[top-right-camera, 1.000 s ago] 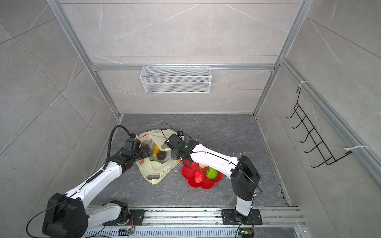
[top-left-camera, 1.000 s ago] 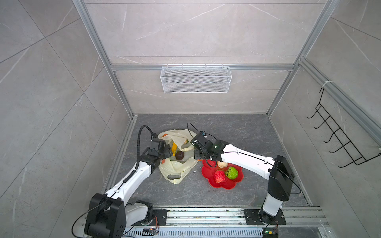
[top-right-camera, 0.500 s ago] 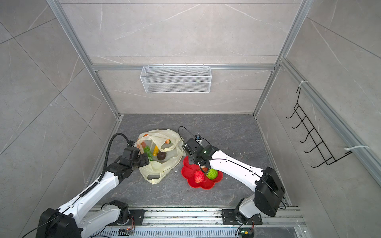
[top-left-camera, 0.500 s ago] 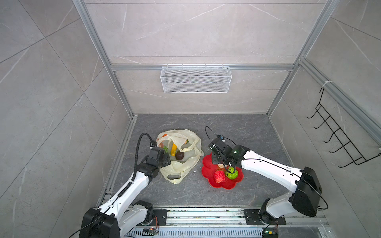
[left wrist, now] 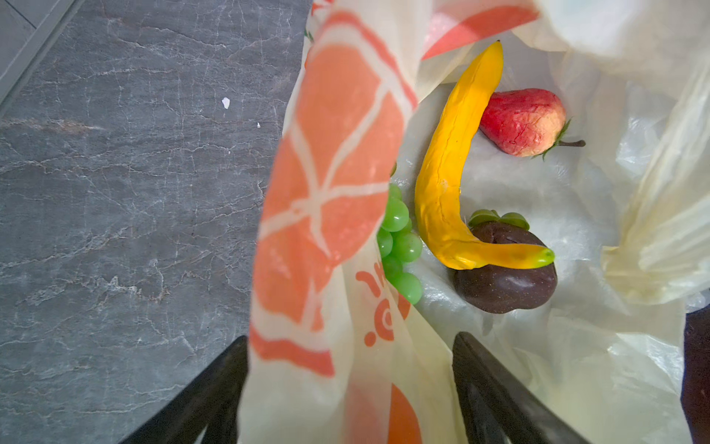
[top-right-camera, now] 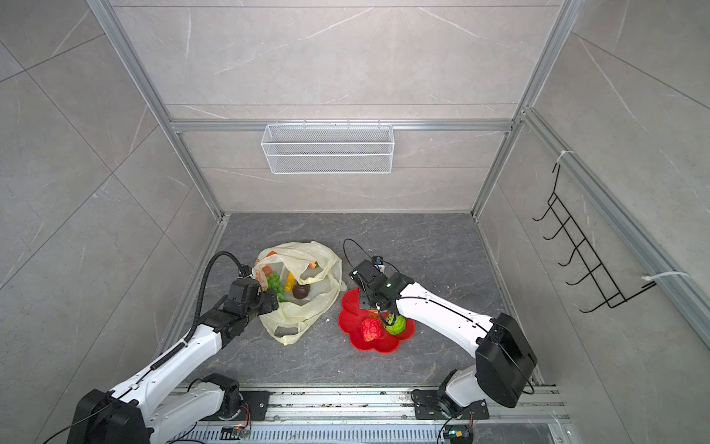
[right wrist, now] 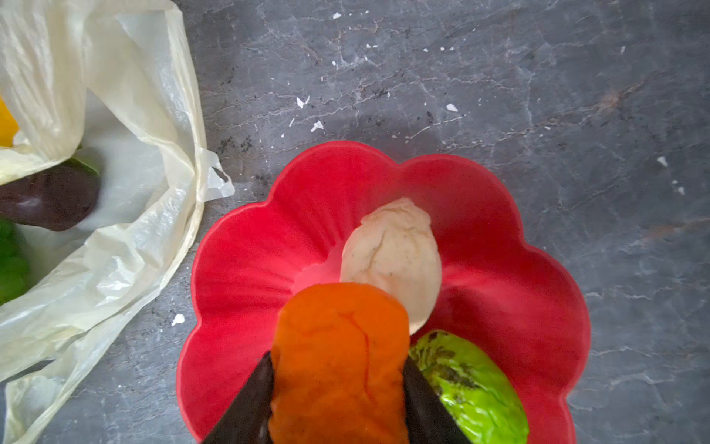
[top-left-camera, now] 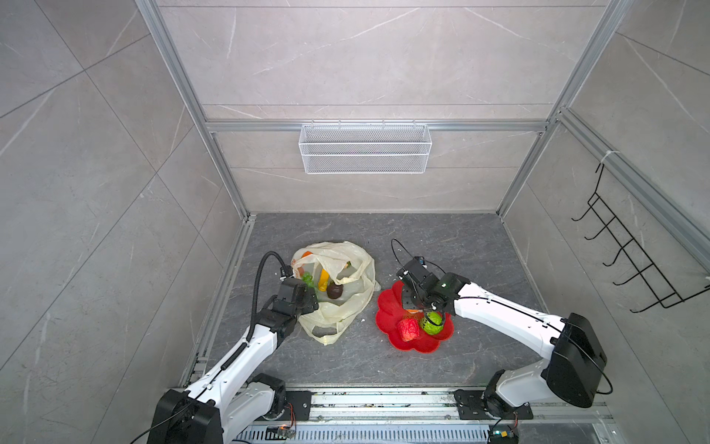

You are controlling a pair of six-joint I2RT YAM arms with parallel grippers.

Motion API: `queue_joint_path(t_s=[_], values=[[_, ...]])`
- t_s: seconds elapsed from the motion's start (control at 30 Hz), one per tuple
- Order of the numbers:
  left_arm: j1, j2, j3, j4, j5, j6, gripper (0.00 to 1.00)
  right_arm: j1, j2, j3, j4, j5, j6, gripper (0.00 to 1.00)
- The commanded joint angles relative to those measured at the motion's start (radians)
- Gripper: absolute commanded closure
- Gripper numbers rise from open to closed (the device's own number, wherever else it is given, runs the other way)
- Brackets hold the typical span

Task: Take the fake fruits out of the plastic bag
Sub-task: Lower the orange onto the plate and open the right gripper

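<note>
Here, plastic bag (top-left-camera: 347, 307): lay open and crumpled on the worktop (top-left-camera: 442, 238), at 9 o'clock of the red dish (top-left-camera: 388, 309) and just beside its rim
Left claw (left wrist: 349, 338): stood at the bag's 8 o'clock edge with its fingers spread wide, one on the worktop side and one over the bag's inside; the printed bag wall hung loose between them
Fruits in the bag: banana (left wrist: 445, 165) lay with one end over the dark brown fruit (left wrist: 503, 280); green grapes (left wrist: 399, 238) sat at 9 o'clock of the banana, strawberry (left wrist: 522, 121) at 2 o'clock
Right claw (right wrist: 338, 359): hung over the dish's 12 o'clock half, clamped on the orange (right wrist: 338, 326)
Fruits in the dish: green bumpy fruit (top-left-camera: 434, 322) lay at 3 o'clock, red bumpy fruit (top-left-camera: 408, 330) at 7 o'clock, just beside it; cream fruit (right wrist: 392, 257) lay beneath the claw, just beside the green one
Orange and dish: whether the orange touched the dish could not be told
</note>
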Motion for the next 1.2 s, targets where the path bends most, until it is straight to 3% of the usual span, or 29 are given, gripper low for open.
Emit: queue_joint_path(t_s=[0.0, 0.67, 0.93, 1.17], values=[[-0.004, -0.004, -0.005, 0.039, -0.011, 0.022, 0.17, 0.001, 0.032, 0.02, 0.04, -0.038, 0.018, 0.54], [-0.004, 0.019, -0.003, 0.052, -0.006, 0.022, 0.18, 0.001, 0.209, 0.067, 0.045, -0.041, 0.018, 0.5], [-0.004, 0.019, -0.003, 0.05, -0.009, 0.025, 0.18, 0.002, 0.223, 0.08, 0.028, -0.029, 0.027, 0.38], [-0.004, 0.011, 0.0, 0.047, -0.015, 0.027, 0.18, 0.001, 0.169, 0.086, 0.016, -0.027, 0.023, 0.34]])
